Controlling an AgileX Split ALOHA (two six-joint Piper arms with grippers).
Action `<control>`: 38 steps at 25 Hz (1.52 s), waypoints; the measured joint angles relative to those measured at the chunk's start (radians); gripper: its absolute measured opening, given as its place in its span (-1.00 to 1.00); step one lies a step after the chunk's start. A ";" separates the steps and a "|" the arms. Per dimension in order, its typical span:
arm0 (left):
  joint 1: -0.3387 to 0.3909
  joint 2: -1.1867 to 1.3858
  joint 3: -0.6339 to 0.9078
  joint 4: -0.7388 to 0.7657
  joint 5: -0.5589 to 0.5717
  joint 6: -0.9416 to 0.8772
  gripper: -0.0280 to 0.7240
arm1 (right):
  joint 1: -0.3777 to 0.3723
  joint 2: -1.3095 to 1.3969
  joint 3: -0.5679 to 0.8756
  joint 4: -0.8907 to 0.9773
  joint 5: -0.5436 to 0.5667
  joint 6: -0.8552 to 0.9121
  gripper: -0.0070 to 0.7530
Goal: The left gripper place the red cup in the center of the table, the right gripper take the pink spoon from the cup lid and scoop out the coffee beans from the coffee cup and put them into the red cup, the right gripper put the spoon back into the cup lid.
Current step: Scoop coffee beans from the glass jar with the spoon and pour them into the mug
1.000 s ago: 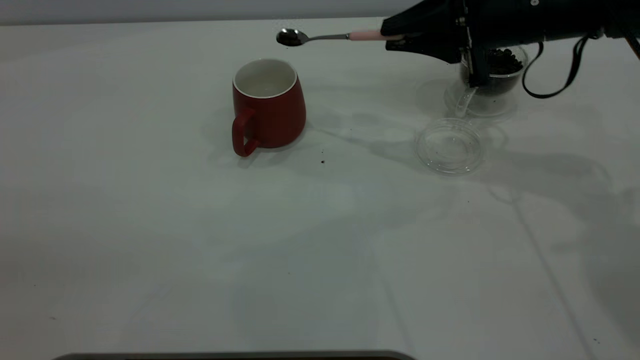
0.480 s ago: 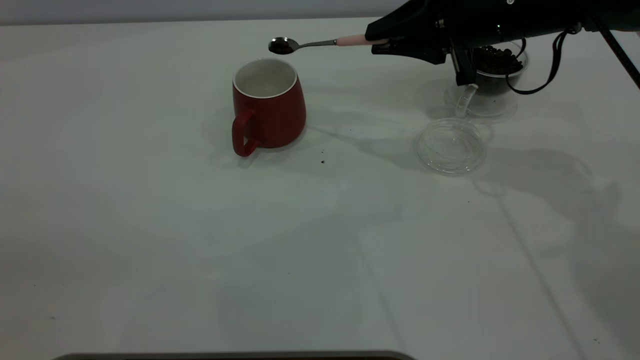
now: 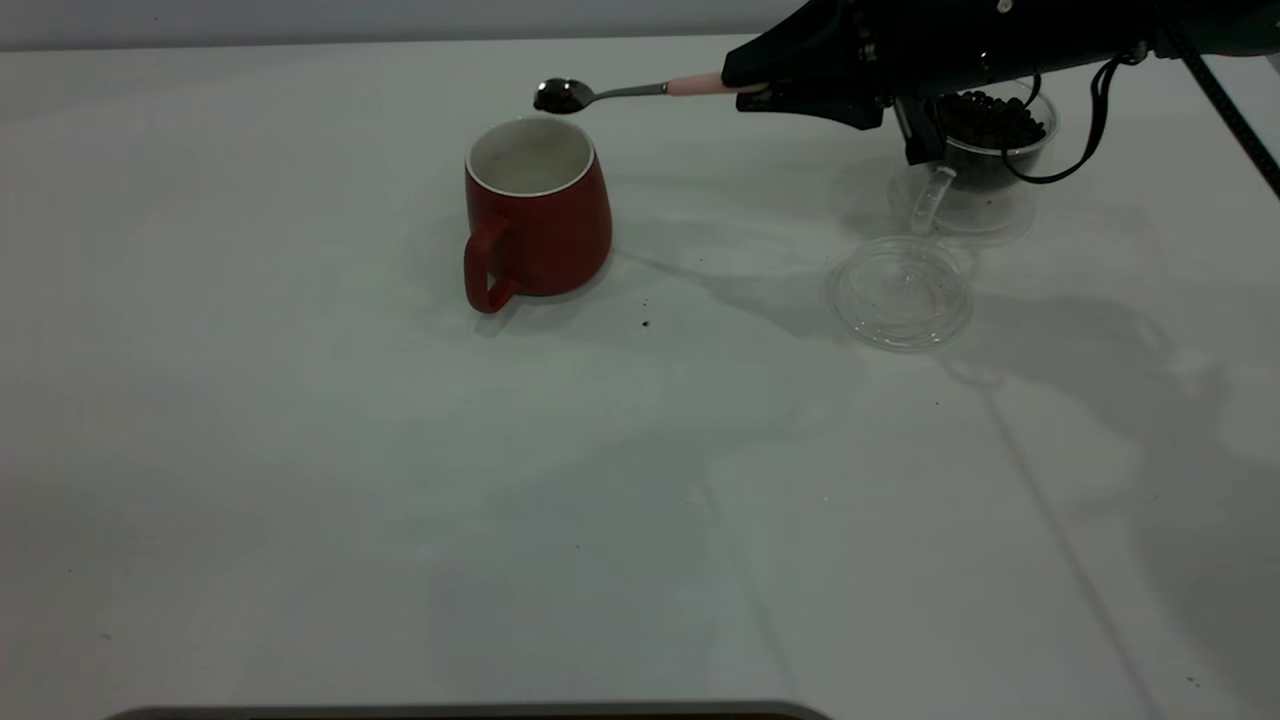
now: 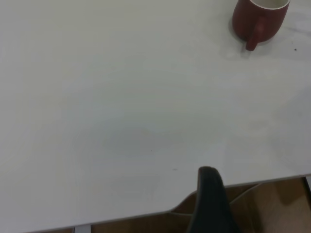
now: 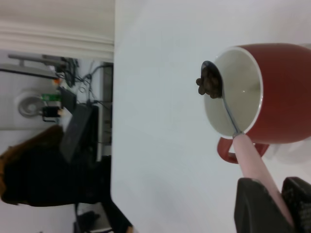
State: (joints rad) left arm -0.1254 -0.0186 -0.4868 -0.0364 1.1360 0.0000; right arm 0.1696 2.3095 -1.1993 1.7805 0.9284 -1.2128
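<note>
The wide white table (image 3: 300,450) lies bare in front. Only the dark red ceramic mug (image 3: 540,215), the round clear glass lid (image 3: 901,292) and the clear glass cup (image 3: 975,160) behind it stand as obstacles.

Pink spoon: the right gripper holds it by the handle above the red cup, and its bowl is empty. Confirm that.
Not quite. The pink spoon is not empty: the right wrist view shows coffee beans heaped in its bowl. The rest holds: the right gripper grips the pink handle, with the bowl above the red cup.
</note>
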 joint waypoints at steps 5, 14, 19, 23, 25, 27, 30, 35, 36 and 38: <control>0.000 0.000 0.000 0.000 0.000 0.000 0.59 | 0.012 0.000 0.000 0.000 -0.022 -0.083 -0.68; 0.000 0.000 0.000 0.000 0.000 0.000 0.59 | 0.012 0.000 0.000 0.002 -0.057 -0.255 -0.68; 0.000 0.000 0.000 0.000 0.000 0.000 0.59 | 0.012 0.000 0.000 0.002 -0.061 -0.298 -0.68; 0.000 0.000 0.000 0.000 0.000 0.000 0.59 | 0.012 0.000 0.000 0.002 -0.062 -0.338 -0.68; 0.000 0.000 0.000 0.000 0.000 0.000 0.59 | 0.012 0.000 0.000 0.002 -0.062 -0.358 -0.68; 0.000 0.000 0.000 0.000 0.000 0.000 0.59 | 0.012 0.000 0.000 0.002 -0.062 -0.377 -0.68; 0.000 0.000 0.000 0.000 0.000 0.000 0.59 | 0.012 0.000 0.000 0.002 -0.052 -0.385 -0.68; 0.000 0.000 0.000 0.000 0.000 0.000 0.59 | -0.011 0.000 0.006 -0.029 0.043 -0.323 -0.68; 0.000 0.000 0.000 0.000 0.000 0.000 0.59 | -0.022 0.000 0.016 -0.031 0.068 -0.306 -0.68; 0.000 0.000 0.000 0.000 0.000 0.000 0.59 | -0.055 0.000 0.061 -0.024 0.128 -0.291 -0.68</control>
State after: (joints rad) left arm -0.1254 -0.0186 -0.4868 -0.0364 1.1360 0.0000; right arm 0.1142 2.3095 -1.1378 1.7563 1.0562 -1.5041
